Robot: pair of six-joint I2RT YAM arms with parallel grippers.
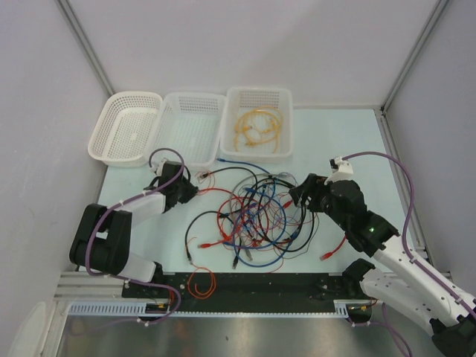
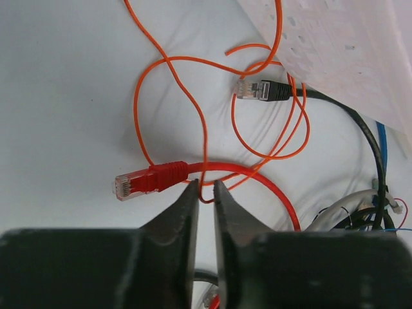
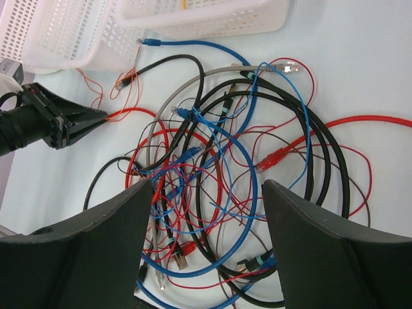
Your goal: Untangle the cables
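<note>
Left gripper's [image 2: 206, 187] jaws almost meet around the orange wire [image 2: 135, 106], grip uncertain, to tease it from the cables [image 1: 256, 212]; right gripper's [image 3: 206, 193] jaws gape.

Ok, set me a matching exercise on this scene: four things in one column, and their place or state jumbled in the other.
Things:
1. yellow cable
2. red plug
3. black plug
4. right gripper

Place or state:
A. beside the wall of the middle basket
B. open, above the tangle
C. coiled inside the right basket
D. just ahead of the left gripper

Pairs: 1-C, 2-D, 3-A, 4-B
</note>
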